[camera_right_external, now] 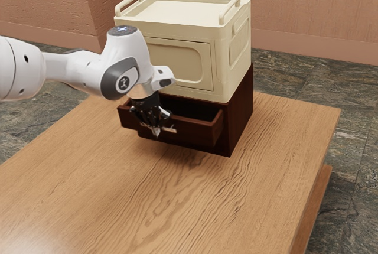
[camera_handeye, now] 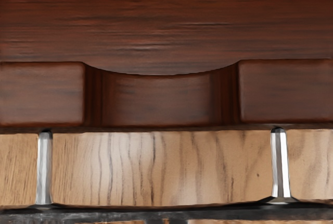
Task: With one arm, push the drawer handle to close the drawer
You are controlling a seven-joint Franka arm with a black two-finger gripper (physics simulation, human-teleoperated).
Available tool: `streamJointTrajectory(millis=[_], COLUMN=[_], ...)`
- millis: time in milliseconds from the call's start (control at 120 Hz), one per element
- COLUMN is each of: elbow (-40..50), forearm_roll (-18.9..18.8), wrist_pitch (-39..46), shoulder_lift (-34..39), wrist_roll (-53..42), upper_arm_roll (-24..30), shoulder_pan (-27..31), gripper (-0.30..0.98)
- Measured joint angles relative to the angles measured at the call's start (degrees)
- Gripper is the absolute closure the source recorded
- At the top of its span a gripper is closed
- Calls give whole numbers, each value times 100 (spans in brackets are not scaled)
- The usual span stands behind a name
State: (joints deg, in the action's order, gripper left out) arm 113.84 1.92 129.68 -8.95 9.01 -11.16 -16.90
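Note:
The black gripper (camera_right_external: 155, 118) hangs in front of the dark brown drawer (camera_right_external: 198, 134), at the handle (camera_right_external: 170, 129). The drawer stands partly pulled out of its dark cabinet (camera_right_external: 241, 115), its inside showing behind the front panel. Seen from the hand, the top edge of the drawer front (camera_handeye: 161, 99) has a curved dip in its middle. Two silver posts of the handle (camera_handeye: 280, 164) reach from that front to a dark bar close under the hand. Whether the gripper touches the handle is unclear.
A cream storage box (camera_right_external: 183, 65) with raised side rails sits on top of the cabinet. The wooden table (camera_right_external: 177, 201) extends in front of the drawer, and its edge runs along the exterior view's right.

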Motion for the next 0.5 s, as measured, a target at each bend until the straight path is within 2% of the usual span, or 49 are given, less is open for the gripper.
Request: streamJointTrajectory(millis=[500], elbow=[-454], forearm_roll=[30], wrist_pitch=[538], shoulder_lift=[-461], wrist_roll=[-25], upper_arm_roll=[42], shoulder_pan=[80], gripper=[79])
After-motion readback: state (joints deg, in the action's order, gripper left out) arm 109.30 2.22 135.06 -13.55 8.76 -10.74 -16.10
